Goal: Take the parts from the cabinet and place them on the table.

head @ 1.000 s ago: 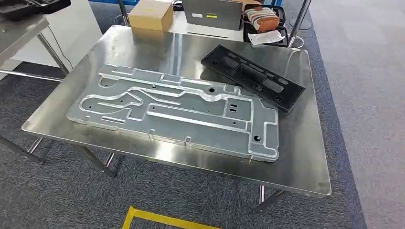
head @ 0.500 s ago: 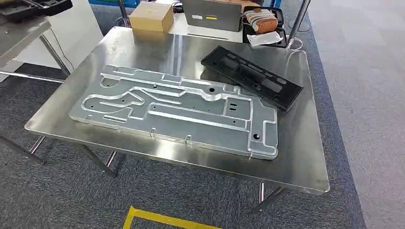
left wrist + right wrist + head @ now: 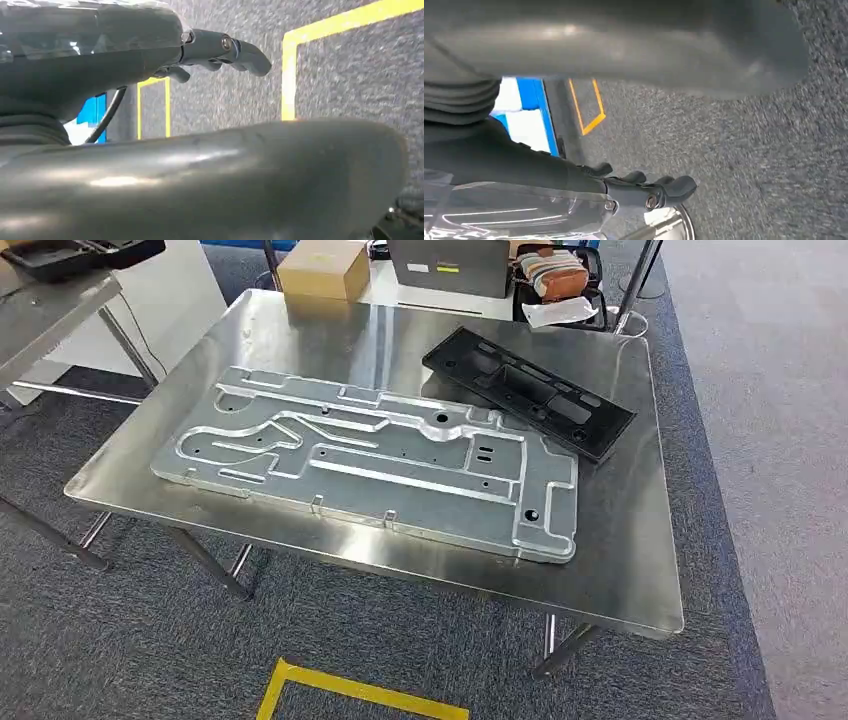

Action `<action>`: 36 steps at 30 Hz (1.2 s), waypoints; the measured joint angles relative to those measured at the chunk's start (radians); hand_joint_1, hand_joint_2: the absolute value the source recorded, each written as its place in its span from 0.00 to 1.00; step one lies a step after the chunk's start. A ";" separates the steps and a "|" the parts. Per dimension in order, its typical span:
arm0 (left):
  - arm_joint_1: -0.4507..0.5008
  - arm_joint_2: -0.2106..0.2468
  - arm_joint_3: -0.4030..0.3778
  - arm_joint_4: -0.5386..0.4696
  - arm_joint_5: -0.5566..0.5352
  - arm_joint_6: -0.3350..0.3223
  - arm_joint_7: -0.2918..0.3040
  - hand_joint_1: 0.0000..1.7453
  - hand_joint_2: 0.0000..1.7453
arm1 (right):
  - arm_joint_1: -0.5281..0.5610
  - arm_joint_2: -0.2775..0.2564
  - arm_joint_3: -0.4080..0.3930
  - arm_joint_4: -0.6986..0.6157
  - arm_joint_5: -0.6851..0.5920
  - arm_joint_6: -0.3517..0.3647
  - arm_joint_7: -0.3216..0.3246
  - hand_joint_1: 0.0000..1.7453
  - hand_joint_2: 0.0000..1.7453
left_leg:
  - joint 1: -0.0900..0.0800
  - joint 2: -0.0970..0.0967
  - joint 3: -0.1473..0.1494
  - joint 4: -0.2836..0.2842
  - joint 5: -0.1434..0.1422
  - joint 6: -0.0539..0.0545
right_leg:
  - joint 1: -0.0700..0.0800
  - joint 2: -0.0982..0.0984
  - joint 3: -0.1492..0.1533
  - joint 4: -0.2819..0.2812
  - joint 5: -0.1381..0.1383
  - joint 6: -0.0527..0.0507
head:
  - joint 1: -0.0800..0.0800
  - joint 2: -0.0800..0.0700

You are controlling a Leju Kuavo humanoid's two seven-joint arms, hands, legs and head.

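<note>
My left hand (image 3: 150,45) is hanging over grey carpet (image 3: 350,75) marked with yellow tape (image 3: 289,65); its fingers (image 3: 247,52) are lying loosely apart, gripping nothing, though my own thumb is blocking much of that wrist view. My right hand (image 3: 589,185) is hanging the same way, its fingers (image 3: 674,187) spread a little and carrying nothing; a shiny metal edge (image 3: 664,227) is peeking in beside them, too cut off to identify.

From my head view, a yellow taped corner (image 3: 350,690) is lying on the floor nearest me. Beyond it the steel desk (image 3: 620,570) is carrying both parts. The large silver machined plate (image 3: 380,465) is lying flat across the middle, its long side running along the near edge. Behind it, toward the far right corner, the black plastic panel (image 3: 530,390) is lying at a slant, its near end just beside the plate; I cannot tell whether they are touching.

Farther off, a cardboard box (image 3: 322,267) is sitting past the desk's far edge, next to a grey case (image 3: 445,260) bearing a small yellow label too tiny to read. A bag (image 3: 550,270) and a white packet (image 3: 555,312) are sitting to the right. At far left a black tray (image 3: 80,252) is resting on another desk (image 3: 50,320), half out of sight.
</note>
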 joint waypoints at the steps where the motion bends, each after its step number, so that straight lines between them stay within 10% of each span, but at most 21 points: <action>1: -0.001 -0.002 0.000 0.000 0.001 0.000 0.000 0.00 0.00 | 0.000 0.000 0.000 -0.001 0.000 0.000 -0.007 0.00 0.00 | 0.006 0.000 -0.028 0.074 -0.051 -0.006 | 0.001 -0.002 -0.007 0.000 0.005 -0.004 | 0.000 0.000; 4: -0.001 -0.007 0.000 0.000 0.002 -0.003 0.000 0.00 0.00 | 0.000 0.000 0.000 -0.002 0.002 0.018 -0.022 0.00 0.00 | 0.018 0.000 -0.085 0.251 -0.124 -0.020 | 0.004 -0.007 -0.033 0.004 0.021 -0.002 | 0.000 0.000; 6: -0.001 -0.011 0.000 0.000 0.003 -0.003 0.000 0.00 0.00 | -0.002 0.000 0.003 -0.002 0.004 0.026 -0.028 0.00 0.00 | 0.023 0.001 -0.023 0.163 -0.061 -0.024 | 0.003 -0.009 -0.048 0.010 0.030 0.003 | 0.000 0.000; 8: -0.004 -0.013 0.000 0.000 0.002 -0.003 0.000 0.00 0.00 | -0.004 0.001 0.006 -0.002 0.005 0.035 -0.029 0.00 0.00 | 0.024 0.003 0.101 -0.038 0.009 -0.016 | 0.003 -0.009 -0.059 0.016 0.038 0.011 | 0.000 0.000; 10: -0.009 -0.015 0.000 0.000 0.000 -0.003 0.006 0.00 0.00 | -0.004 0.002 0.009 -0.002 0.006 0.036 -0.030 0.00 0.00 | 0.015 0.003 0.123 -0.084 -0.002 -0.004 | 0.004 -0.011 -0.062 0.016 0.048 0.024 | 0.000 0.000; 11: -0.009 -0.018 0.000 0.000 -0.002 -0.003 0.010 0.00 0.00 | -0.004 0.002 0.009 -0.002 0.010 0.036 -0.032 0.00 1.00 | 0.013 0.002 0.115 -0.090 -0.004 0.002 | 0.003 -0.012 -0.063 0.017 0.053 0.030 | 0.000 0.000; 13: -0.009 -0.022 0.000 0.000 -0.003 -0.003 0.026 0.00 0.00 | -0.006 0.002 0.011 -0.003 0.018 0.036 -0.041 0.00 1.00 | 0.012 0.002 0.108 -0.093 0.005 0.017 | 0.002 -0.012 -0.063 0.011 0.065 0.045 | 0.000 0.000; 14: -0.008 -0.026 0.000 0.000 -0.004 -0.003 0.034 0.00 0.00 | -0.005 -0.001 0.011 -0.003 0.021 0.035 -0.049 0.00 0.00 | 0.020 0.007 0.107 -0.103 0.020 0.025 | -0.003 -0.008 -0.068 0.019 0.056 0.050 | 0.000 0.000; 19: -0.005 -0.033 -0.001 0.000 -0.005 -0.004 0.042 0.00 0.00 | -0.002 -0.002 0.011 -0.003 0.014 0.032 -0.069 0.00 0.00 | 0.015 0.009 0.062 -0.096 0.047 0.038 | -0.002 0.001 -0.180 0.322 -0.127 0.059 | 0.000 0.000; 23: -0.003 -0.040 -0.001 0.000 -0.006 -0.005 0.042 0.00 0.00 | -0.002 -0.003 0.011 -0.004 0.013 0.032 -0.069 0.00 0.00 | 0.016 0.006 0.049 -0.072 0.045 0.029 | -0.003 0.002 -0.018 0.081 -0.014 0.054 | 0.000 0.000; 24: -0.005 -0.041 -0.001 0.000 -0.006 -0.005 0.042 0.00 0.00 | -0.001 -0.003 0.011 -0.004 0.013 0.032 -0.069 0.00 0.00 | 0.012 0.015 0.045 -0.065 0.042 0.023 | 0.000 -0.024 0.008 0.030 -0.027 0.046 | 0.000 0.000; 30: -0.005 -0.041 -0.002 0.000 -0.011 -0.006 0.040 0.00 0.00 | -0.004 0.000 0.011 -0.004 0.018 0.034 -0.069 0.00 0.00 | 0.012 0.021 0.023 -0.021 0.008 -0.009 | 0.001 0.002 -0.005 0.017 -0.016 0.010 | 0.000 0.000; 34: -0.004 -0.043 -0.002 0.000 -0.011 -0.014 0.039 0.00 0.00 | -0.004 0.002 0.011 -0.004 0.026 0.040 -0.068 0.00 0.00 | 0.018 0.017 -0.101 0.252 -0.119 -0.020 | 0.004 0.025 -0.015 0.018 -0.011 0.000 | 0.000 0.000; 36: -0.003 -0.044 -0.002 0.000 -0.011 -0.018 0.041 0.00 0.00 | -0.004 0.006 0.015 -0.004 0.032 0.046 -0.066 0.00 0.00 | 0.018 0.015 -0.088 0.222 -0.072 -0.016 | 0.005 0.045 -0.015 0.021 -0.010 0.000 | 0.000 0.000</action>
